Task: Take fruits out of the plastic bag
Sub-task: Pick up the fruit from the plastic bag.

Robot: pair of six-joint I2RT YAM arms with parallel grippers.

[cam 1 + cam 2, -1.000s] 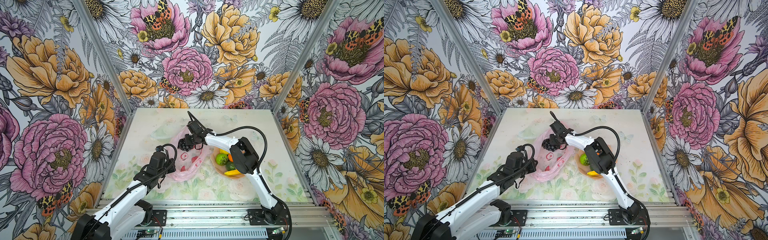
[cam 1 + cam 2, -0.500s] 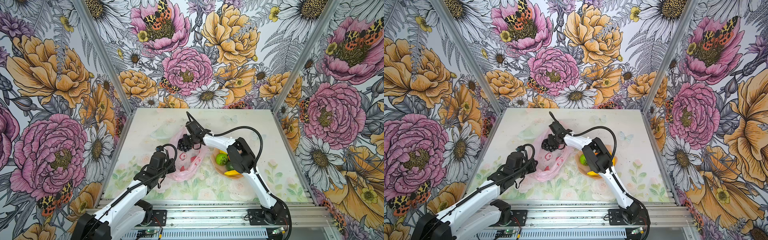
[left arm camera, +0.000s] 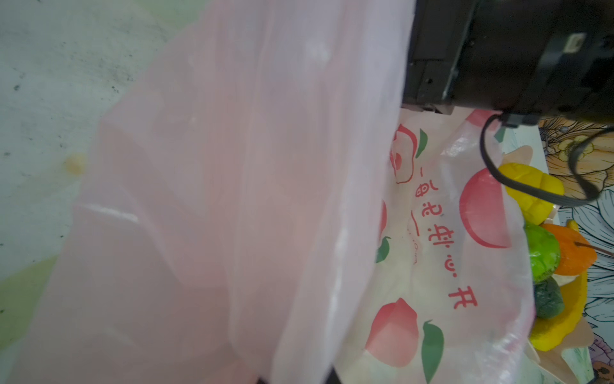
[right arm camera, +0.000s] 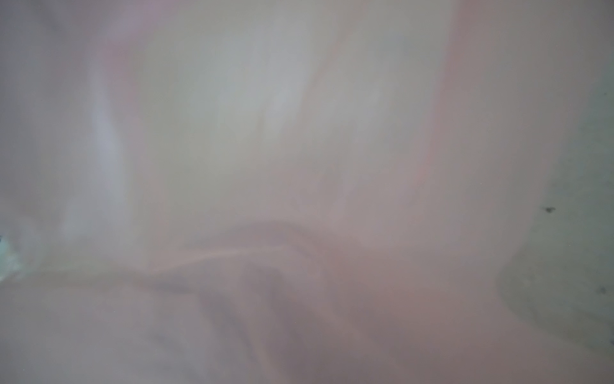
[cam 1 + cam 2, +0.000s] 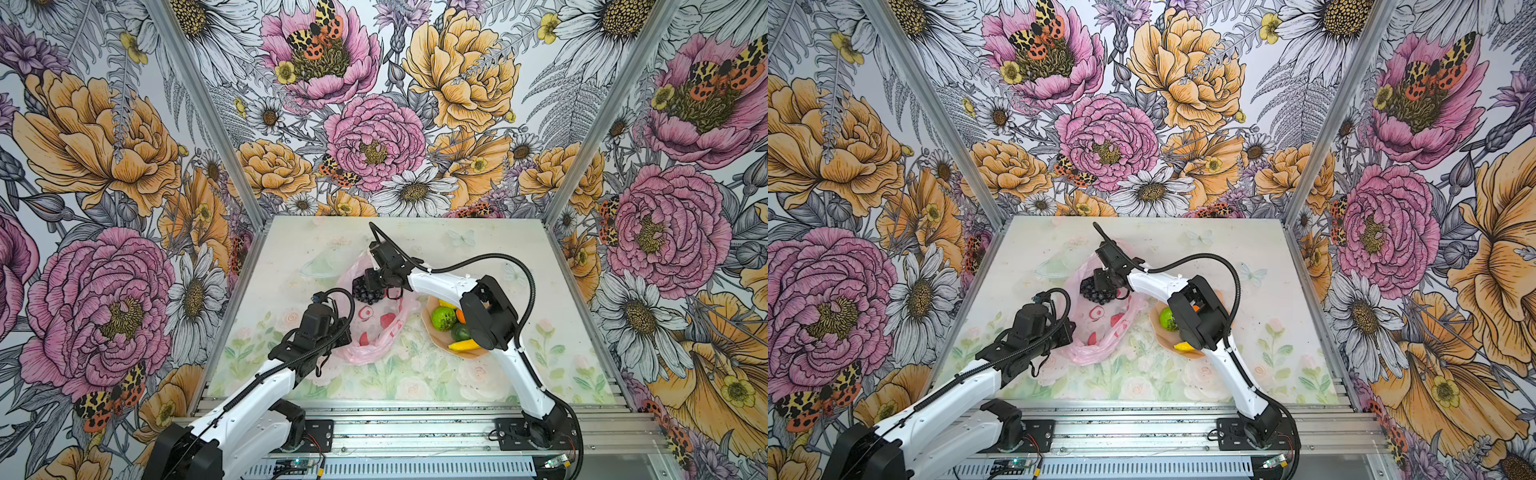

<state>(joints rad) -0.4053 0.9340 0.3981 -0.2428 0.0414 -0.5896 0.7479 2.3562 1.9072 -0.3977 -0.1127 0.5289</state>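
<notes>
Your right arm rises from its base at the near right. Its elbow hangs over the peach scalloped dish [image 5: 467,354], and the forearm stretches low and leftward, with the wrist tipped down. That puts the right end effector [image 5: 372,286] at the far mouth of the plastic bag [image 5: 376,332]. Its jaws are closed hard against the dark grape bunch [image 5: 365,296], which lies in the bag's open mouth. You cannot tell whether they pinch the grapes or only film, because the right wrist view shows nothing but blurred pink plastic. Your left arm comes in low from the near left with the elbow folded and the forearm close above the counter [image 5: 436,374]. The left end effector [image 5: 348,332] is closed on the bag's near left edge, and the film is drawn up across most of the left wrist view. The bag lies crumpled mid-counter, just beside the dish. In the dish sit the green lime [image 5: 443,318], the avocado [image 5: 460,331], the banana [image 5: 462,345], the orange piece [image 5: 459,314] and the lemon [image 5: 446,303], partly hidden under the right elbow.
</notes>
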